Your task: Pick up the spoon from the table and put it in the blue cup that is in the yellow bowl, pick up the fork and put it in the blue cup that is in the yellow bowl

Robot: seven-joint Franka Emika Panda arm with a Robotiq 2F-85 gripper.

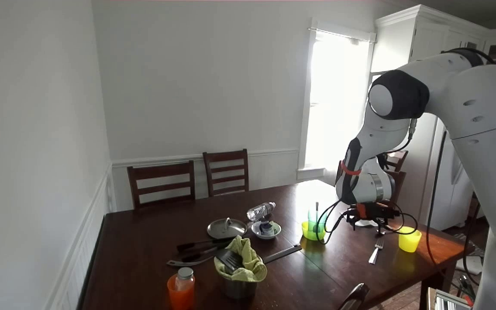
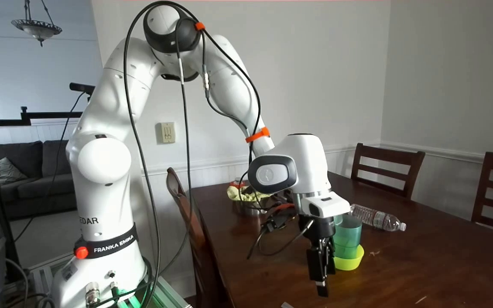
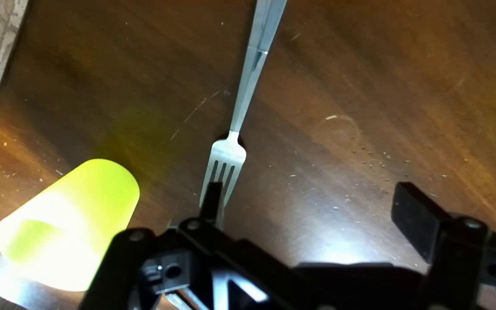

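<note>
In an exterior view the camera looks from above across the dark brown wooden surface (image 1: 140, 241) toward a white-framed window (image 1: 338, 94). In an exterior view the camera faces a grey wall (image 2: 323, 72), the white jointed robot arm (image 2: 229, 90) near on the left. Both exterior views share arm, surface and a clear plastic bottle (image 2: 377, 217). The wrist view looks down, close above a silver metal fork (image 3: 243, 99).
</note>
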